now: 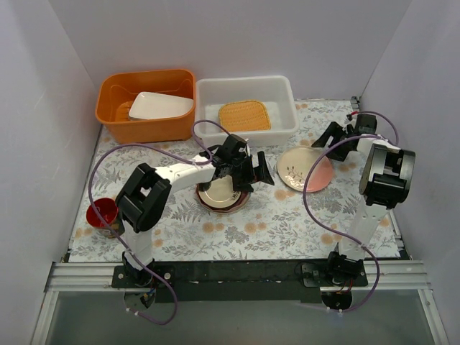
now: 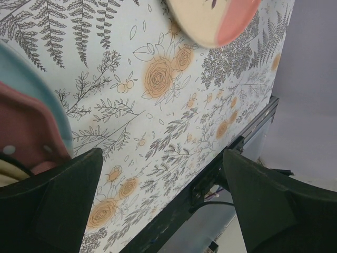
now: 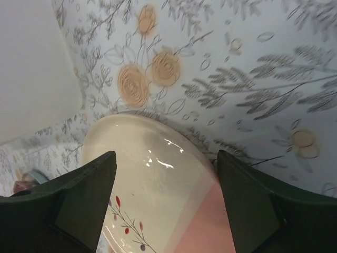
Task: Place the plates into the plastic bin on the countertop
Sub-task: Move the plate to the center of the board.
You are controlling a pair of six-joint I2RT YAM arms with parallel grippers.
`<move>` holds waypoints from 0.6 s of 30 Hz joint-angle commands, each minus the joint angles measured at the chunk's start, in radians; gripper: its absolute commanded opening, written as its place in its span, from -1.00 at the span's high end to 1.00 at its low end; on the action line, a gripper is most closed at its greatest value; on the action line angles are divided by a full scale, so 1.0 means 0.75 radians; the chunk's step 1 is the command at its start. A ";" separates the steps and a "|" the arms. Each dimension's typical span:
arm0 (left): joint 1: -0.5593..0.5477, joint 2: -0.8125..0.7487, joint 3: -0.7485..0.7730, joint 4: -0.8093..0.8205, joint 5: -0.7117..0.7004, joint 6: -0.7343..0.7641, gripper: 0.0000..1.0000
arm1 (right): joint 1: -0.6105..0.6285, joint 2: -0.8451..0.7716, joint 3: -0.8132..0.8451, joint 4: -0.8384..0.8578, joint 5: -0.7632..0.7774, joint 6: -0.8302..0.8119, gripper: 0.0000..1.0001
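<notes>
bin [image 1: 248, 108]: orange mat [image 1: 244, 116] lies inside | left gripper [image 1: 255, 172]: jaws spread, empty, poised over stack [image 1: 215, 195] just in front of bin, so you can pick off its top | right gripper [image 3: 166, 174]: jaws spread, framing pink plate [image 1: 302, 171] rim, front-right of bin, ready for your clamp

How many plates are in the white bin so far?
0: just the orange mat, lying flat on the plastic bin's floor. Anything beneath it would be hidden.
</notes>
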 commanded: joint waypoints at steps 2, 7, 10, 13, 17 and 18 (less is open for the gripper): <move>-0.005 -0.176 -0.048 -0.003 -0.057 -0.022 -0.96 | 0.087 -0.098 -0.207 -0.195 -0.032 -0.067 -0.70; -0.005 -0.205 -0.066 -0.013 -0.100 -0.034 -0.96 | 0.135 -0.208 -0.320 -0.220 0.000 -0.108 -0.70; -0.011 -0.197 -0.034 -0.045 -0.161 -0.024 -0.96 | 0.135 -0.271 -0.406 -0.193 0.021 -0.108 -0.70; -0.017 -0.156 0.034 -0.099 -0.221 -0.001 -0.96 | 0.133 -0.325 -0.457 -0.187 0.047 -0.106 -0.70; -0.038 -0.078 0.126 -0.121 -0.255 0.011 -0.96 | 0.133 -0.386 -0.477 -0.203 0.066 -0.110 -0.71; -0.038 -0.038 0.144 -0.123 -0.258 0.015 -0.96 | 0.133 -0.396 -0.487 -0.203 0.068 -0.110 -0.71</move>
